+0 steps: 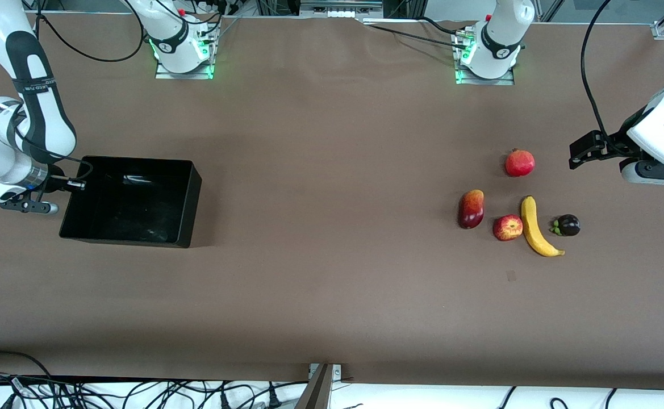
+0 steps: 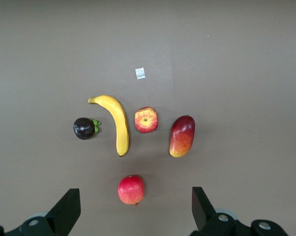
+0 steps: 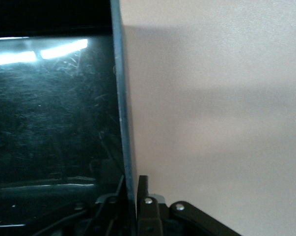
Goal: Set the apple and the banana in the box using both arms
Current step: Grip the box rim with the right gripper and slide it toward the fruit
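Starting with the front view, the box [image 1: 133, 201] sits at the right arm's end of the table with nothing in it, and the right gripper [image 1: 65, 184] is down at its outer wall. The apple [image 1: 507, 227] and the banana [image 1: 538, 227] lie close together on the table at the left arm's end, among a pomegranate [image 1: 520, 162], a mango [image 1: 471, 208] and a dark mangosteen [image 1: 566, 225]. The left gripper [image 1: 584, 152] hangs over bare table beside the pomegranate, holding nothing. So neither fruit is in the box yet; both placements are left to do

From the left wrist view, the left gripper [image 2: 135, 211] has its fingers [image 2: 65, 210] spread wide with the pomegranate [image 2: 131, 190] between them lower down, while the banana [image 2: 116, 123] and apple [image 2: 146, 119] lie farther out past the fingertips, untouched

From the right wrist view, the right gripper [image 3: 133, 189] has its fingers [image 3: 143, 189] pressed together on the thin wall of the box [image 3: 122, 98], pinching it. That looks like a hold meant to bring the box toward the fruit
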### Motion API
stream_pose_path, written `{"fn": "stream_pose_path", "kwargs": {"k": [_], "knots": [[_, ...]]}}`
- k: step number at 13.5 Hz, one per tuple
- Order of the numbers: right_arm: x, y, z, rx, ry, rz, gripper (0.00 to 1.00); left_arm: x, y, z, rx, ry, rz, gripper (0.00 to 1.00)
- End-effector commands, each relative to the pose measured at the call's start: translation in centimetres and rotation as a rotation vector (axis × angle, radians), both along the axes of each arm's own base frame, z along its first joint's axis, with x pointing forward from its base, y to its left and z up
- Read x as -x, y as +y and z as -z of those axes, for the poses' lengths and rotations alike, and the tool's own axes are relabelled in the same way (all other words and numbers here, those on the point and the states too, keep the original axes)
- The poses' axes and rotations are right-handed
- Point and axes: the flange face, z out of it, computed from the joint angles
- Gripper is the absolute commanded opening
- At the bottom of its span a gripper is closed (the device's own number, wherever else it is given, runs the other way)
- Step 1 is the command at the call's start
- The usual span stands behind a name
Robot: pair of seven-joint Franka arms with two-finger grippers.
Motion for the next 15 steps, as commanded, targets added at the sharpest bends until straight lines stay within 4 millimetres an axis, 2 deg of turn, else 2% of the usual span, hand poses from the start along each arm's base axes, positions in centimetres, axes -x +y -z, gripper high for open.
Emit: {"fn": "stream_pose_path", "kwargs": {"k": [1,3,5,8,10,11,13,15], "knots": [[-0.2,0.1,-1.1,-0.021,-0.029,-0.004,0.00,0.0,-0.2,-0.3,0.014,0.005,0.000,1.00],[-1.4,1.9,-2.7,-0.044,-0.023,-0.031,0.00,0.0,-0.2,-0.3,0.014,0.005,-0.001,1.00],[-3.1,4.0,-5.3,-0.087,0.019,-0.061,0.00,0.0,-0.2,-0.3,0.014,0.005,-0.001,1.00],[-6.6,9.2,-11.2,-0.130,0.081,-0.049,0.00,0.0,-0.2,-0.3,0.014,0.005,0.001,1.00],[-8.6,16.1,-15.4,-0.143,0.112,-0.046,0.00,0.0,-0.2,-0.3,0.015,0.003,0.001,1.00],[-8.8,19.7,-16.6,-0.140,0.131,-0.030,0.00,0.0,-0.2,-0.3,0.014,0.005,0.001,1.00],[-8.7,27.4,-17.5,-0.124,0.136,-0.026,0.00,0.0,-0.2,-0.3,0.014,0.005,-0.001,1.00],[-7.4,36.5,-17.7,-0.099,0.132,-0.028,0.00,0.0,-0.2,-0.2,0.014,0.005,-0.001,1.00]]}}
